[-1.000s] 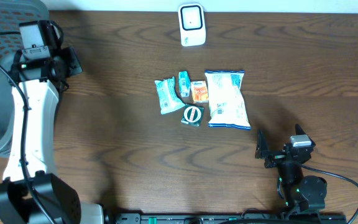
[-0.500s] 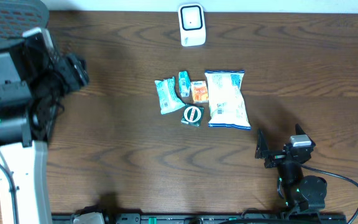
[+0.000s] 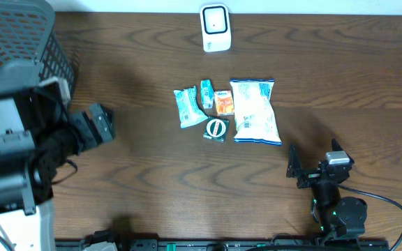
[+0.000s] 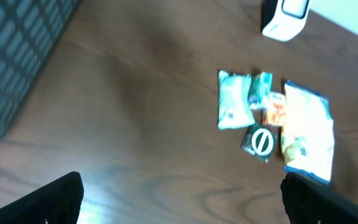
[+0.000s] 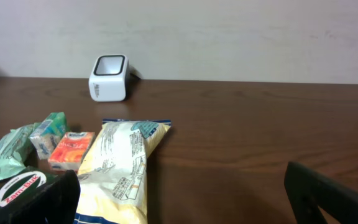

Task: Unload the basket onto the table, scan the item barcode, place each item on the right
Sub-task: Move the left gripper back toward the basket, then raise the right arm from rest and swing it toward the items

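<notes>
A white barcode scanner (image 3: 215,28) stands at the table's far edge. Several items lie mid-table: a teal packet (image 3: 187,107), a small teal box (image 3: 206,93), an orange packet (image 3: 223,102), a dark packet with a round logo (image 3: 216,129) and a big white-and-blue bag (image 3: 255,111). My left gripper (image 3: 98,125) hangs high over the left side, open and empty; its view shows the items (image 4: 261,142) far ahead between the fingers (image 4: 48,202). My right gripper (image 3: 313,169) rests open at the front right, with the bag (image 5: 122,171) just beyond its left finger (image 5: 36,202). No barcode can be made out.
A dark mesh basket (image 3: 16,42) stands at the back left corner, also seen in the left wrist view as the basket (image 4: 11,56). The scanner (image 5: 109,78) faces the right wrist camera in front of a pale wall. Bare wood lies between the left arm and the items.
The left arm has swung from beside the basket back toward the near side, and its jaws have opened wide. The right arm and the items have not moved.
</notes>
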Action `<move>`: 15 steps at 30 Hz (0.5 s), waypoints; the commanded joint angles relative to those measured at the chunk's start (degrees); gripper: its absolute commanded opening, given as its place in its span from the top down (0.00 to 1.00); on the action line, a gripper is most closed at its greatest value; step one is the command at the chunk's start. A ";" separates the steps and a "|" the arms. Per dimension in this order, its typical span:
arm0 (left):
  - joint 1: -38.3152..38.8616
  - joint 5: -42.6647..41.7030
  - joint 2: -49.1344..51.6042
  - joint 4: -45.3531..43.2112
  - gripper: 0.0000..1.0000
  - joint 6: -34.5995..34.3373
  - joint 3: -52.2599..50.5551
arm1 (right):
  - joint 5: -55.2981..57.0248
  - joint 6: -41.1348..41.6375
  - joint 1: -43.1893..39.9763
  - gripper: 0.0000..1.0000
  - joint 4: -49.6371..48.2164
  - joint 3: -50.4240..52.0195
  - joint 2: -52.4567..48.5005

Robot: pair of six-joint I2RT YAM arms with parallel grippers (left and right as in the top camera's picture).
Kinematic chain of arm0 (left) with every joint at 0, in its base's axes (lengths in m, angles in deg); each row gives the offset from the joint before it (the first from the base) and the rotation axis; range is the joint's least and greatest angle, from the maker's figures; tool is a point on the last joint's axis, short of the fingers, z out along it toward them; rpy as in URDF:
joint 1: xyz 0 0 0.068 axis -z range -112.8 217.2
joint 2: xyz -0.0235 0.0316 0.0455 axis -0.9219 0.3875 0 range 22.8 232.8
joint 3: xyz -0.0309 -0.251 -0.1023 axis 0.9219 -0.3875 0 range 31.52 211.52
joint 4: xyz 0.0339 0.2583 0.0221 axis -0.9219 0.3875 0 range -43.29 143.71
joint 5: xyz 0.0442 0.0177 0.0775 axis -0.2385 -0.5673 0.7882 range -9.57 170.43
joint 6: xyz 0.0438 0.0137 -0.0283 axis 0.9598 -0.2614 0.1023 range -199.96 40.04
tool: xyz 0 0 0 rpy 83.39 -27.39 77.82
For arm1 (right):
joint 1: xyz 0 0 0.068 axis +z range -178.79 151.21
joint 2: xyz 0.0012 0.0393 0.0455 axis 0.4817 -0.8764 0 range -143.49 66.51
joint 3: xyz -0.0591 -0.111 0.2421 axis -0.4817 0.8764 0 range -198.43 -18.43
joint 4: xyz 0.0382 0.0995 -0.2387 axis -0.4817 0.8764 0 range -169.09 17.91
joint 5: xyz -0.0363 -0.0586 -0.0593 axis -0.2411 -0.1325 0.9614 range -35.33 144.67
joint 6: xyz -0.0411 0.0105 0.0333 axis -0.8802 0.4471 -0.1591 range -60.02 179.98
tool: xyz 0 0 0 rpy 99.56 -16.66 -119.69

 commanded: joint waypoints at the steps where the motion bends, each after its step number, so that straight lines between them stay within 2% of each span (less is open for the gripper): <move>1: -0.31 3.48 -1.22 0.26 0.02 0.90 -2.97 | 0.04 0.37 0.35 0.01 0.17 0.11 0.31; 5: -0.33 7.08 -1.33 1.51 0.02 -3.76 -5.09 | 0.04 0.37 0.35 0.01 0.15 0.11 0.31; 11: -0.31 11.58 -1.27 2.23 0.02 -3.98 -7.78 | 0.04 0.37 0.35 0.01 0.15 0.11 0.31; 15: -0.31 11.74 -1.01 2.84 0.02 -4.00 -7.78 | 0.04 0.37 0.35 0.01 0.15 0.11 0.31</move>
